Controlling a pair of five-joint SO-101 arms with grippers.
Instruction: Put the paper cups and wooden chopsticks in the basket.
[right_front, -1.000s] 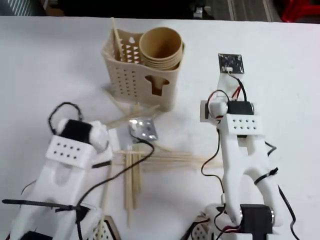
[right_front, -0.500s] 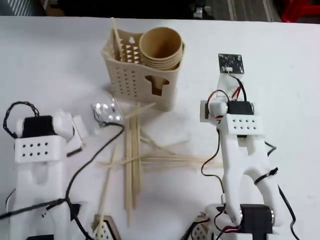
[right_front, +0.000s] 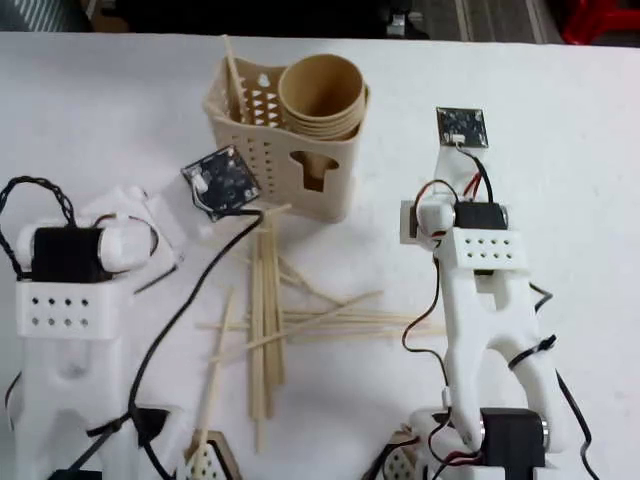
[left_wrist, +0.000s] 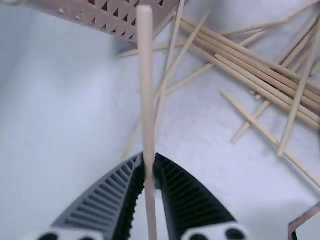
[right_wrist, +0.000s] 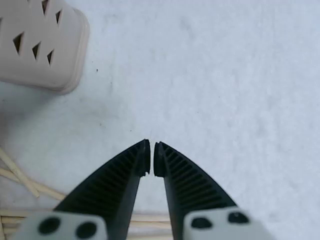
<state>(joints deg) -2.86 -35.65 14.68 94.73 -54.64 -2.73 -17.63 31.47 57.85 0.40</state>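
Holding one wooden chopstick (left_wrist: 145, 75) in the left end effector (left_wrist: 149, 167), pinched tight on the shaft, free length pointing toward the basket (left_wrist: 100, 12). Probably gripped singly and in line with the fingers so as to tip it up and drop it end-first over the rim. Seemingly raised off the desk (right_front: 560, 120), toward the left edge, just short of the basket's left wall.

Standing toward the far edge, about mid-width: the basket, with the paper cups (right_front: 322, 95) already nested inside and one stick (right_front: 232, 75) leaning in the part beside them. So apparently finished with cups. Left to clear: the loose chopsticks (right_front: 268, 310), strewn crosswise mid-desk between the two arms, just in front of the basket.

Holding the right end effector (right_wrist: 151, 157) all but closed, only a hairline gap at the tips, gripping nothing, above bare desk beside the basket's right-hand corner. Likely parked there to stay out of the way.

Against a second ago: swung the left arm off the pile toward the left edge and turned its wrist toward the basket. Disturbed the pile too, with several sticks now lying at new angles. No shift in the right arm, basket or cups.
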